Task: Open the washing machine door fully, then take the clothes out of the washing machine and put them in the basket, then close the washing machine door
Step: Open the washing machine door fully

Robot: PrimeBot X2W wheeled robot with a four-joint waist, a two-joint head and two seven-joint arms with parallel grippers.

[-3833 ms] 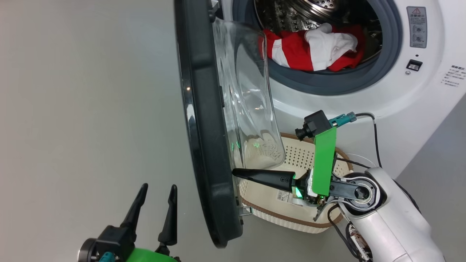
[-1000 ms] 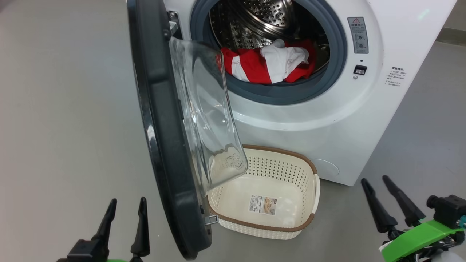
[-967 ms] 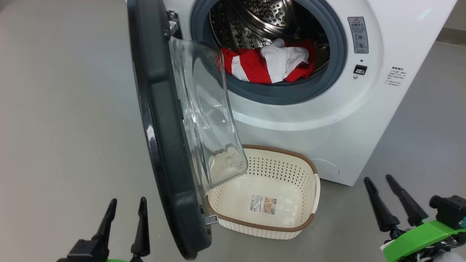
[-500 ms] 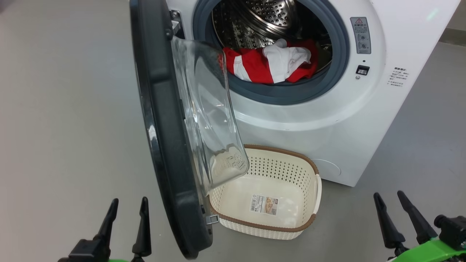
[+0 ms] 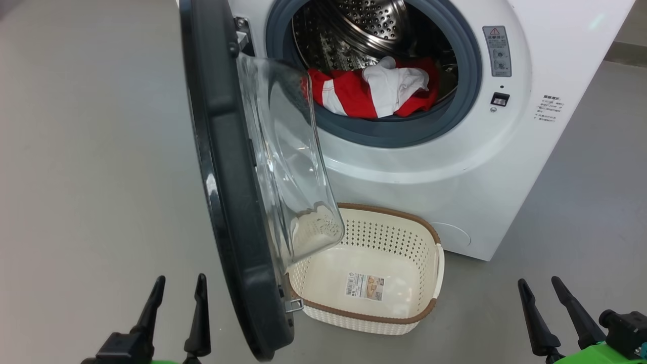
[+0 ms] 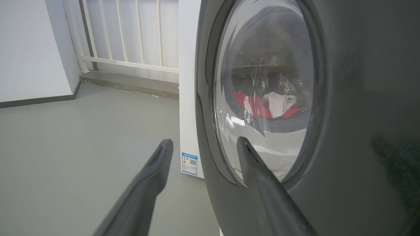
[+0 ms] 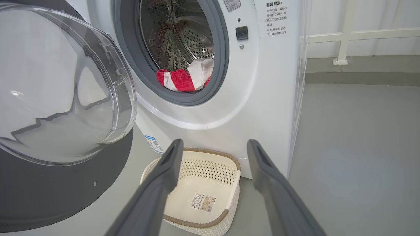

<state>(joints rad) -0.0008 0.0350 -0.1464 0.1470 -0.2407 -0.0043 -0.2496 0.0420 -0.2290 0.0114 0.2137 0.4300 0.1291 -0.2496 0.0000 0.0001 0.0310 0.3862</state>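
Washing machine door (image 5: 227, 177) is swung well clear of the opening, hinged on the left and seen nearly edge-on from the head. Its glossy black rim faces out to the left and its clear glass bowl bulges toward the washing machine (image 5: 429, 167). In the head view the bowl's lower end overlaps the left corner of the basket (image 5: 364, 323); I cannot tell whether it actually hangs over it. The basket sits on the grey floor (image 5: 101, 151) just in front of the machine, below the opening, with a paper label (image 5: 365, 286) on its bottom and no garments in it. The clothes (image 5: 374, 93) lie inside the steel drum (image 5: 374, 20), a red and white heap against the lower lip of the grey gasket (image 5: 384, 136), with one white piece on top. Left claw (image 5: 181, 277) is released, fingers spread and holding nothing, low on the outer side of the door. From its wrist camera the right-hand finger (image 6: 262, 183) lies across the black rim; contact cannot be judged, and the clothes (image 6: 269, 105) show through the glass. A blue sticker (image 6: 189, 163) sits low on the machine's white side. Right claw (image 5: 538, 280) is likewise released and empty, low over the floor to the right of the basket and well apart from it. In its wrist view the fingers frame the basket (image 7: 213, 170).
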